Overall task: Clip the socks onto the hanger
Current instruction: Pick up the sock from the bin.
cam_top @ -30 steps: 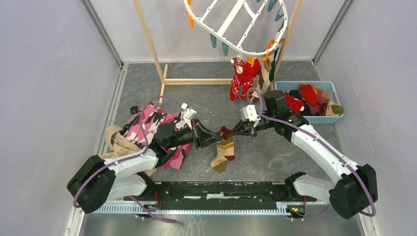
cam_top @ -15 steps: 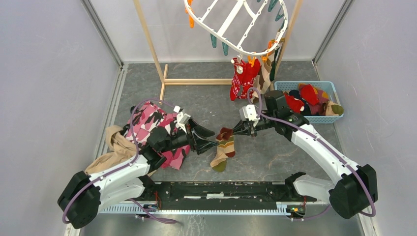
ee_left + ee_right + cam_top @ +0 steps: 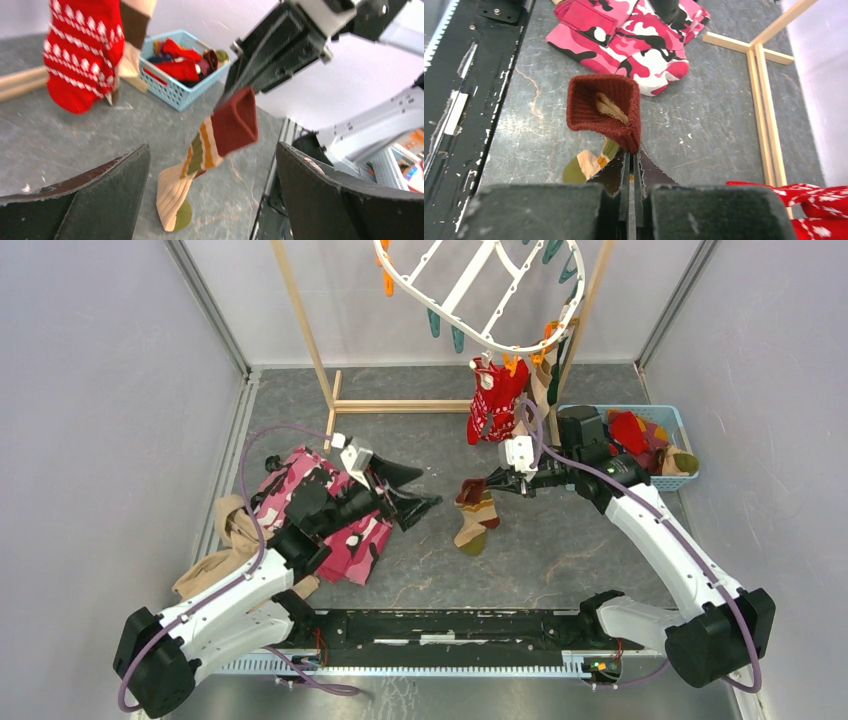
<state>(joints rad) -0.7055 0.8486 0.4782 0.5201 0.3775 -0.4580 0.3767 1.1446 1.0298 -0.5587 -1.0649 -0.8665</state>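
Top external view: one striped sock is pinched at its maroon cuff by the tightly closed right gripper, hung mid-table, near of the one hanger, where two socks are already clipped. Since a second ago it has been released by the left gripper, now spread wide and drawn back left.

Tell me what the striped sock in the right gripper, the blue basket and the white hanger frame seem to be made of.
The sock: knitted yarn, matte; ribbed stitches show on the maroon cuff, and it hangs limp.
The basket: probably moulded plastic, smooth; an even lattice wall in uniform light blue.
The hanger: likely rigid plastic, slightly glossy white; thin bars with regular holes.
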